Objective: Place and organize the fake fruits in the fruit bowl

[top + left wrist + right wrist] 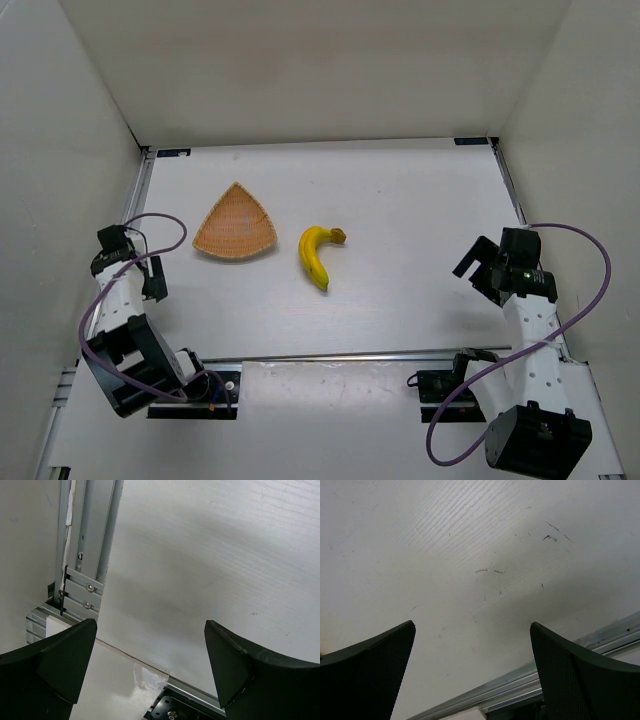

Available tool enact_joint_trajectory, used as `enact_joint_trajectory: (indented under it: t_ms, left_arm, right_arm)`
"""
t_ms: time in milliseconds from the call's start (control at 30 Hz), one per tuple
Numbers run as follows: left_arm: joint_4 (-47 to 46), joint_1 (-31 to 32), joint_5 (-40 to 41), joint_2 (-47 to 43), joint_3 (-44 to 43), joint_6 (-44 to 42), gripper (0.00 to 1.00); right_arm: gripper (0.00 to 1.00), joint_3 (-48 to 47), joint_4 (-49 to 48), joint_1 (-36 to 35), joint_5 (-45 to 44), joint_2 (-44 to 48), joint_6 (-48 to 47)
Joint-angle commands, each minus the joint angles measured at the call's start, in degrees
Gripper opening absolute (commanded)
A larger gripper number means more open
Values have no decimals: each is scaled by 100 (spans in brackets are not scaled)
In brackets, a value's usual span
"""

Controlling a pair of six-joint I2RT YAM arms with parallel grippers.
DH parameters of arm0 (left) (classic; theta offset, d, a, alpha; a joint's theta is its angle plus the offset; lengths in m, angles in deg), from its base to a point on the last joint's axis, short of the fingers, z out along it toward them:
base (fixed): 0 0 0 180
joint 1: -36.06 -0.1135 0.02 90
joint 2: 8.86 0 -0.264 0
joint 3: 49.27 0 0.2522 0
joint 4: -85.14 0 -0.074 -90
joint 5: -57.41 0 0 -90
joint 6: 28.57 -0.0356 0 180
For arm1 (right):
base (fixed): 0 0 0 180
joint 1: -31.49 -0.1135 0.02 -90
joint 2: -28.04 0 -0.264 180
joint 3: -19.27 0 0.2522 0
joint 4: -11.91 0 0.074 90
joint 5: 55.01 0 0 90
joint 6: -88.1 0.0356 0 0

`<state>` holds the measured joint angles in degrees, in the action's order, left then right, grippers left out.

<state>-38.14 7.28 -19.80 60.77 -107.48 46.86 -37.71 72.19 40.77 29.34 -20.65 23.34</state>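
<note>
One banana (316, 255) is all I have to move. It lies on the surface (400, 210) just right of the bowl (235, 228), near it but not touching, with its brown stem turned away from the bowl. The bowl holds nothing yet. Both arms sit back at the near corners, well apart from either thing. The left fingers (50, 660) are spread wide with nothing between them, over bare surface and a frame rail. The right fingers (370, 665) are just as wide and empty. I take the step in hand to be the reach for the banana. To do it well, I'd bring one arm over the thick middle of the curve and turn the wrist so the fingers cross its width. I'd close only once they straddle it evenly, because smooth plastic gripped off-centre could roll or swing. Then I'd lift it clear of the rim and lay it flat inside.
</note>
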Motion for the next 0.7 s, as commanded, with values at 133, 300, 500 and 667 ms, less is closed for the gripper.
enact_joint_trajectory:
  t_ms: [133,300,500,667]
  left_arm:
    - [151,1237,676,-99,-983,-178,100]
    - [791,3410,1655,944,-2601,-179,100]
    - [1662,5530,25,2948,-5782,190,100]
    - [2321,6338,-1148,5129,-7953,481,100]
  right_arm:
    - [99,51,-91,-23,-41,79,-80]
    - [99,51,-205,-23,11,-88,-80]
    - [99,-134,-267,-75,205,-194,87]
    - [99,-187,-56,-75,99,35,87]
